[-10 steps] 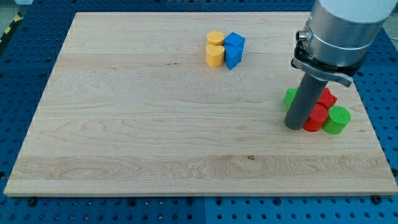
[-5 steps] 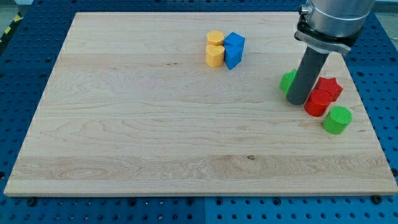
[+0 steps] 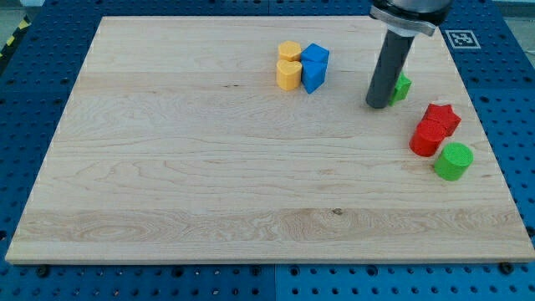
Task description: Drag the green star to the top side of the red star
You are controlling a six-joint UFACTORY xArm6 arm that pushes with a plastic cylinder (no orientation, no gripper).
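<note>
The green star (image 3: 402,87) lies at the board's upper right, mostly hidden behind my rod. My tip (image 3: 376,104) rests on the board, touching the green star's left side. The red star (image 3: 442,118) sits below and to the right of the green star, apart from it. A red cylinder (image 3: 427,139) touches the red star's lower left.
A green cylinder (image 3: 453,161) stands just below the red pair near the board's right edge. Two yellow blocks (image 3: 289,67) and two blue blocks (image 3: 315,67) are clustered at top centre. The wooden board (image 3: 209,167) lies on a blue perforated table.
My rod has moved up the view and slightly left, and the green star has moved up with it, away from the red blocks. The green cylinder stayed in place.
</note>
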